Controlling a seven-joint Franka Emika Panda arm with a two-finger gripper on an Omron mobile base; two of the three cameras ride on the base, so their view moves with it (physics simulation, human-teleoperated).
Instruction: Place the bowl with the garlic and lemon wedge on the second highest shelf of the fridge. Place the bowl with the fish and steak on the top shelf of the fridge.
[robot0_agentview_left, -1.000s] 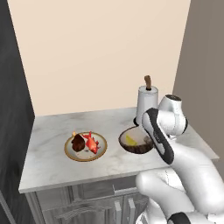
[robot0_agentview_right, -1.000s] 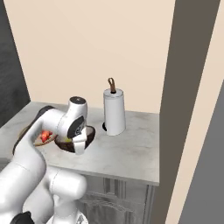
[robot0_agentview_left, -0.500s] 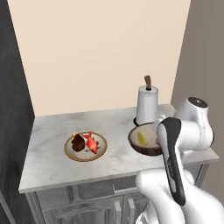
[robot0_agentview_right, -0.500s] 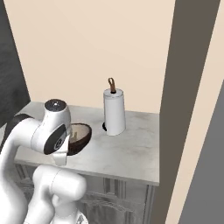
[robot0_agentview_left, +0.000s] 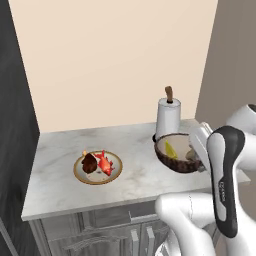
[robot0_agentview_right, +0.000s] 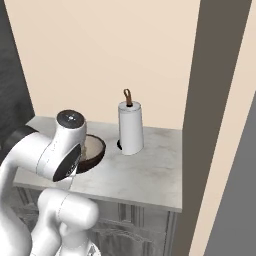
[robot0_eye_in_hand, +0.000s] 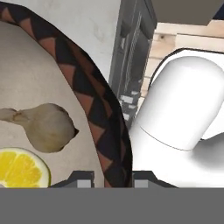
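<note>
Jaws (robot0_eye_in_hand: 107, 178) pinching rim of dark zigzag-patterned bowl (robot0_agentview_left: 176, 152); edge grip risks tilt, spilling beige knobbly garlic (robot0_eye_in_hand: 47, 126) and yellow lemon wedge (robot0_eye_in_hand: 21, 167) onto marble worktop (robot0_agentview_left: 135, 175).

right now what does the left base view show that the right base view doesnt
Left base view alone: the plate with the steak and fish, and the lemon wedge inside the dark bowl. Right base view alone: the beige strip and grey surface beyond the tall panel to the right of the counter. Both: the bowl, the paper towel roll and the marble counter.
</note>
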